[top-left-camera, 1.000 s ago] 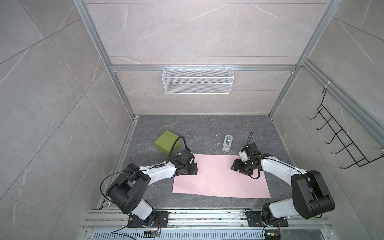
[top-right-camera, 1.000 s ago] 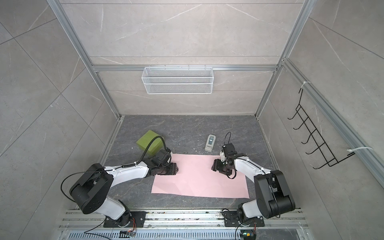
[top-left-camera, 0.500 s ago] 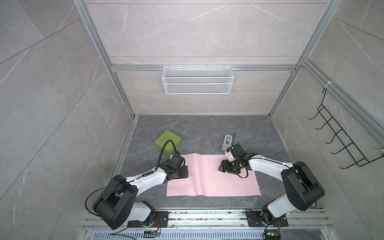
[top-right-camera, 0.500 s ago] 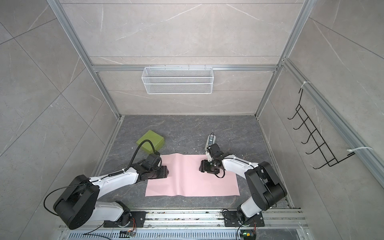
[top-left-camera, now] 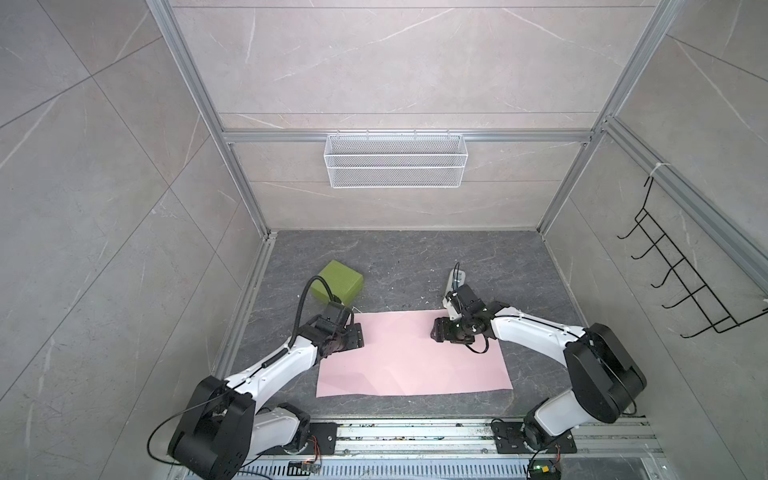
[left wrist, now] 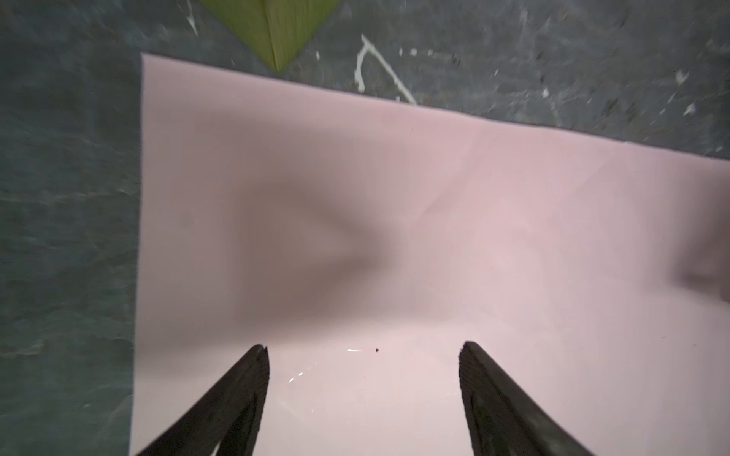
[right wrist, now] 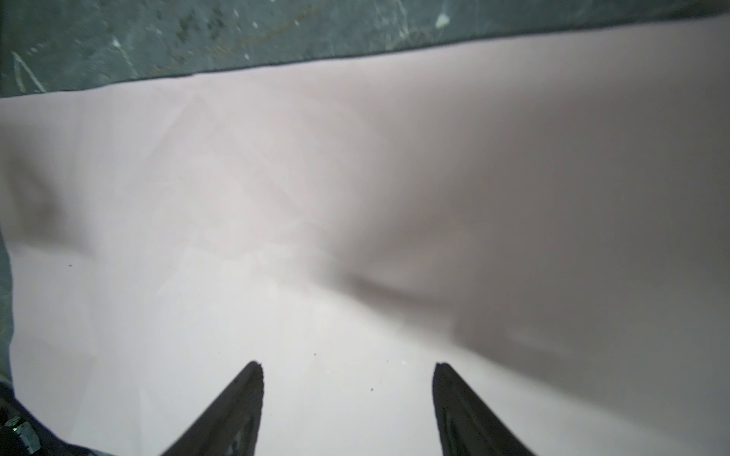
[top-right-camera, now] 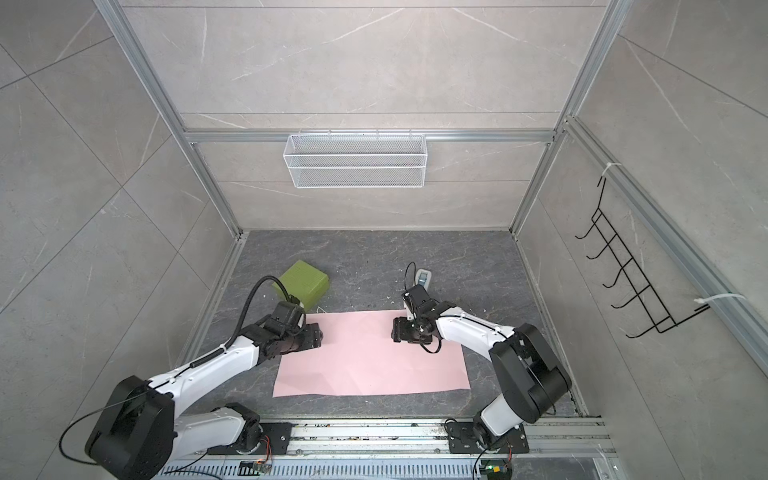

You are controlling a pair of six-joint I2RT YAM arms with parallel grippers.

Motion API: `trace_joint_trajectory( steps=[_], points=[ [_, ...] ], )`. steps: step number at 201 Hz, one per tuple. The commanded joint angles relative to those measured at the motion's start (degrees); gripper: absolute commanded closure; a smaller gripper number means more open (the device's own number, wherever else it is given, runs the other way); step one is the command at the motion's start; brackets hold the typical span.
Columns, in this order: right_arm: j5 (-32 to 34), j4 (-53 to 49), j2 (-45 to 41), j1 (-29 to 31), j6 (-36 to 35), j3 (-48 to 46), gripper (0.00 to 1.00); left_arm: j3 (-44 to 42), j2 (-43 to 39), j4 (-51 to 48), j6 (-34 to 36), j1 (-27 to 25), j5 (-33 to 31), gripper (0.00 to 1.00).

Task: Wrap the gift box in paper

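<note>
Wrist cams show what both top views can't: left gripper [left wrist: 363, 347] and right gripper [right wrist: 347, 365] both have their jaws spread wide, nothing between them, hanging over the pink paper [top-left-camera: 411, 361]. Scuffed dark stone-look tabletop [top-left-camera: 415, 257], grey tiled walls, white wire basket [top-left-camera: 395, 160] on the back one. The paper lies flat, long axis 9-to-3. The olive gift box [top-left-camera: 338, 280] sits off it at 10 o'clock, one corner pointing at the sheet's edge.

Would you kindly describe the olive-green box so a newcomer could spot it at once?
On the dark grey stone floor lies a large pale pink sheet of paper. Just beyond its far left corner sits the olive-green squarish cardboard box. It is the only green thing there, bulkier than the small grey-white oblong device farther right.
</note>
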Motion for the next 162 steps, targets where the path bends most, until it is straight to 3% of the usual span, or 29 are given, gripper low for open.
trace_joint_trajectory(
  steps=[1, 24, 48, 104, 162],
  points=[
    [0.5, 3.5, -3.9, 0.4, -0.9, 1.8, 0.28, 4.3, -3.4, 0.3, -1.5, 7.7, 1.5, 0.14],
    [-0.1, 5.6, -3.4, 1.0, -0.2, 2.7, 0.26, 7.9, 1.4, 4.5, -6.6, 17.4, 9.8, 0.07],
    [-0.3, 5.9, -2.4, 1.1, 0.0, 3.0, 0.26, 12.5, 11.2, 9.2, -8.4, 20.6, 14.2, 0.01],
    [0.4, 5.5, -3.1, 1.2, 0.4, 1.1, 0.27, 24.2, 28.6, 9.6, -2.8, 20.5, 11.8, 0.05],
    [-0.5, 4.4, -3.5, -4.4, -2.2, 2.9, 0.25, 35.1, 39.9, 5.1, 9.3, 13.6, 21.3, 0.26]
  ],
)
